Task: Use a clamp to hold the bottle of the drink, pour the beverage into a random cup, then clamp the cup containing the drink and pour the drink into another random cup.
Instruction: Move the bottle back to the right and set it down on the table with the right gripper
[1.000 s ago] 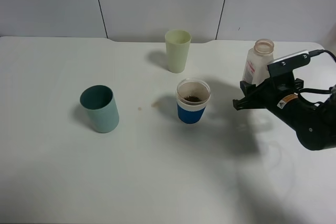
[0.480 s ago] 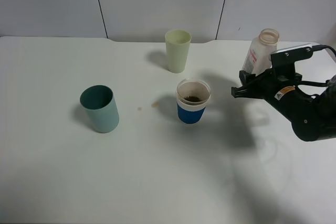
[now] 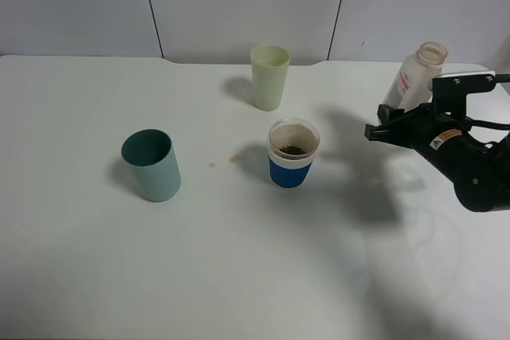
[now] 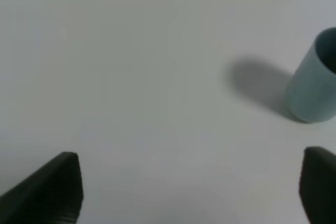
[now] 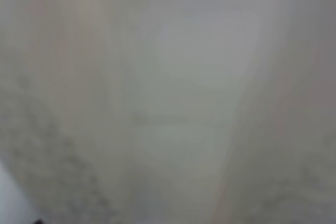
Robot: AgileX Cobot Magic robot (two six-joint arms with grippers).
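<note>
R tool (image 3: 376, 131) is up over the right end of the bench (image 3: 239, 268), jaws together and clamped on the bottle (image 3: 417, 77). The contact itself is hidden behind the tool body on the high cam. The bottle is clear of the bench and tilted, open mouth up and leaning toward the far right corner. White label w/ red marks shows, brownish tint at the neck; can't tell how much is left inside. R wrist cam is no help: the whole frame is a pale blur, something v. close to the lens. Black cable (image 3: 492, 79) runs off the R tool toward the frame edge. Mid-bench, the blue-banded paper cup (image 3: 293, 154) stands upright, well left of the R tool, nothing touching it. A bit of brown beverage (image 3: 292, 150) shows at its bottom. Further left, the teal tumbler (image 3: 151, 165) is upright, well apart from the paper cup, inside dark. The pale yellow-green tumbler (image 3: 270, 77) is upright toward the back, behind the paper cup, near but not touching. Two small brown drops (image 3: 236, 158) sit on the bench btwn paper cup and teal tumbler. L tool (image 4: 186, 192) shows on its own wrist cam only: fingertips (image 4: 52, 190) wide apart, nothing btwn them. It hangs above bare bench, w/ the teal tumbler ahead and off to one side, not touching.
</note>
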